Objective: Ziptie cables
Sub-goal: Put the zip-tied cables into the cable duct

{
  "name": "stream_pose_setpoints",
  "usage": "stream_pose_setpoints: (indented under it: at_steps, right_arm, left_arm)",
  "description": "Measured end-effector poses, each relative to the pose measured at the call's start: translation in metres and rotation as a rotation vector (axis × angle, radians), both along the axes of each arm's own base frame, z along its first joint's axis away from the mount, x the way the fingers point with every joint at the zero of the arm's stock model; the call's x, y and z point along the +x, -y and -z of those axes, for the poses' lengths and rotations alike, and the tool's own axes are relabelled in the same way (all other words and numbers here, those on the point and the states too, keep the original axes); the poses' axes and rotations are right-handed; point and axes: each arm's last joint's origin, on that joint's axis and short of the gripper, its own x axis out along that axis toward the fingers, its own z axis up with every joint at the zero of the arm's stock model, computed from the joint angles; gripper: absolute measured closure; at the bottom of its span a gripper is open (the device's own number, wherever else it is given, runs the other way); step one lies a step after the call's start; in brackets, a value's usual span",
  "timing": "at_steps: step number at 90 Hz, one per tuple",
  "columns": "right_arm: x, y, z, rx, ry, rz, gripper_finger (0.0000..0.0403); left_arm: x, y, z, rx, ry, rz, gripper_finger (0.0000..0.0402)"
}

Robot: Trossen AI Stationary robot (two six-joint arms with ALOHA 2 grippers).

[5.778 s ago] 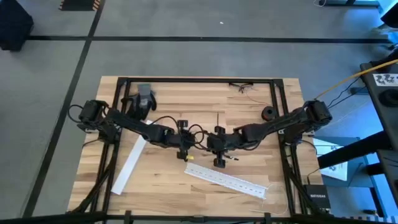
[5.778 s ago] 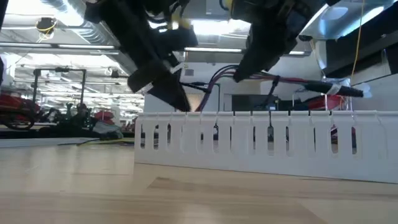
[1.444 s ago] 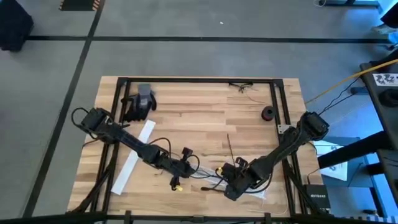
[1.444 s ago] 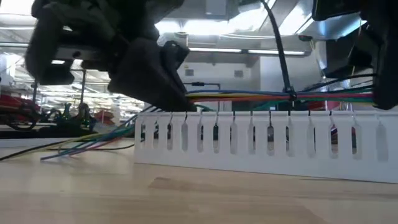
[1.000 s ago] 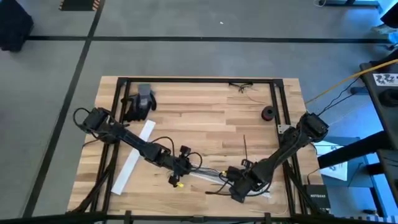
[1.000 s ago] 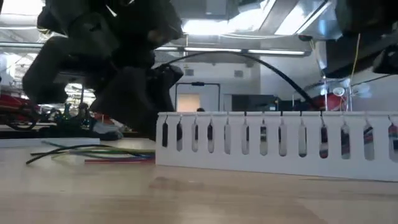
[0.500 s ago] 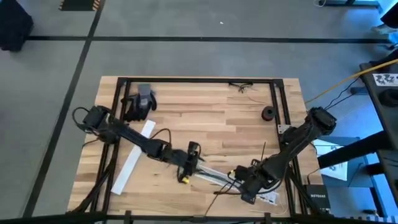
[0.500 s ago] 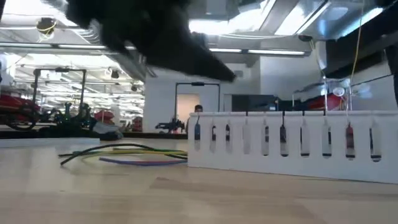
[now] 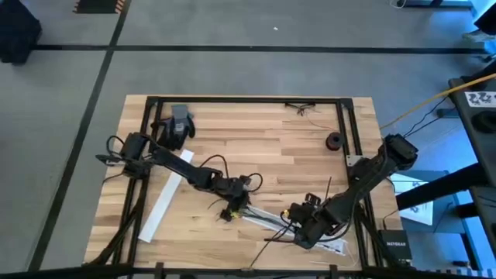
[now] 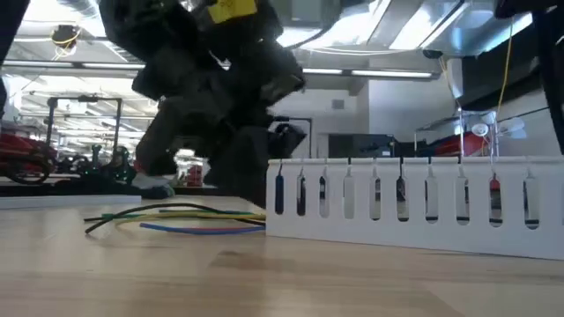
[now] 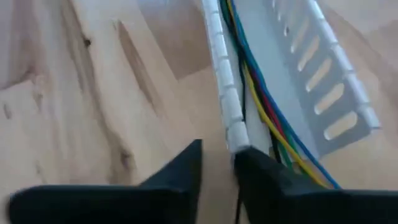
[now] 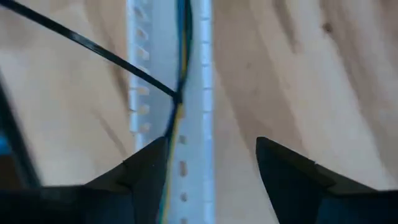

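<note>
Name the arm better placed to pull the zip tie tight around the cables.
Right, probably. The right hand hangs open over the white slotted duct, and its wrist view shows the black zip tie around the cables just ahead. The left hand sits at the duct's other end.

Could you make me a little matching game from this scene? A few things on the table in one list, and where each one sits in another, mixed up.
Things:
1. cables
2. white slotted channel
3. flat white strip
4. black roll

Places:
A. near the table's right edge, well beyond the right arm's fingers
B. lying inside the channel, ends spilling out onto the wood
C. on the table's left side, slanted, partly under the left arm
D. at the near side of the table, stretching between the two grippers

Pairs: 1-B, 2-D, 3-C, 4-A
</note>
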Motion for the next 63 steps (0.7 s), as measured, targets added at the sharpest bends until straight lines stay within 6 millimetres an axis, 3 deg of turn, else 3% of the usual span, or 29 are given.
stream_pose_setpoints:
  at_steps: [22,36,52,63]
  right_arm:
    - [0.000,0.020,-0.024,-0.058,0.072,-0.068,0.0166]
    - [-0.009,0.029,-0.046,-0.055,0.096,-0.107,0.0166]
    - [-0.019,0.035,-0.047,-0.079,0.022,-0.069,0.0166]
    - [-0.023,0.033,-0.031,-0.093,0.029,-0.041,0.0166]
  left_arm:
    - [-0.036,-0.002,-0.023,0.132,-0.231,-0.212,0.0398]
    - [-0.054,0.001,-0.030,0.075,-0.353,-0.375,0.0398]
    - [-0.063,0.007,-0.031,0.043,-0.411,-0.441,0.0387]
    - [-0.068,0.012,-0.045,-0.014,-0.389,-0.432,0.0353]
